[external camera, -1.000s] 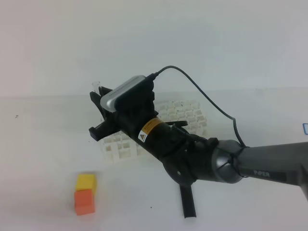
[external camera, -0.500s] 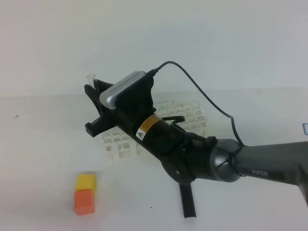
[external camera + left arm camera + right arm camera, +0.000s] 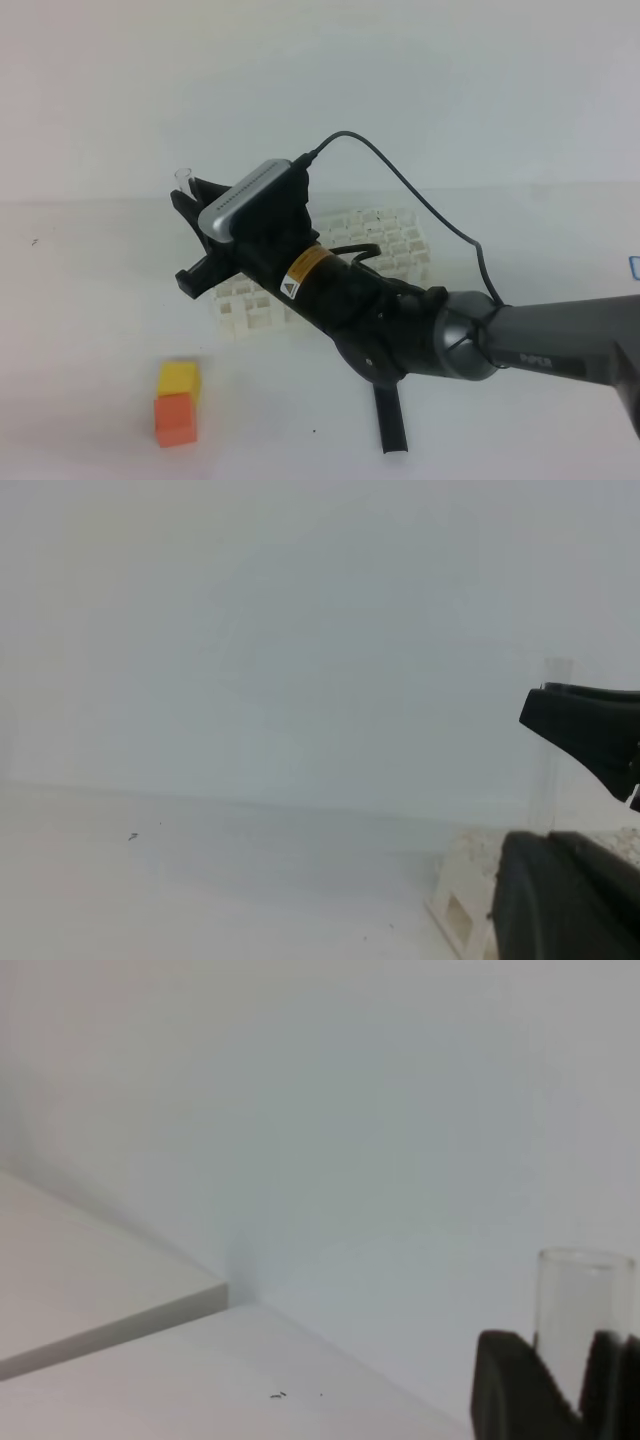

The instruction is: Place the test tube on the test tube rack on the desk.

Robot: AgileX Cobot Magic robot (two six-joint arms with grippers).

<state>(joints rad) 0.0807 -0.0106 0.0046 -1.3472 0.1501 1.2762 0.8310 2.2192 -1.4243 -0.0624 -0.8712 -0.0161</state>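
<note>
The thin clear glass-like test tube (image 3: 183, 175) is carried in the black right gripper (image 3: 195, 235), clear of the plain white desk (image 3: 90, 300) and above the left end of the white plastic grid-topped test tube rack (image 3: 400, 240). The jaws are pinched on the tube partway down its length, so that the round open rim projects above the upper finger; in the right wrist view the rim (image 3: 585, 1260) stands just above the black fingertips (image 3: 510, 1380). This mid-body grip is judged to leave the lower end free for entry into a square hole of the rack. The long axis of the tube is close to vertical, open mouth upward; the lower end is hidden behind the gripper, so its alignment with any hole cannot be told. In the left wrist view the tube (image 3: 553, 745) appears upright between the black fingers.

The left gripper is seen only as dark, blurred fingers at the lower right of the left wrist view; its jaws are taken as pressed together. A yellow block just behind an orange block (image 3: 177, 402) rests near the front left of the desk, and a black stick (image 3: 390, 420) lies near the front edge, partly under the right arm
</note>
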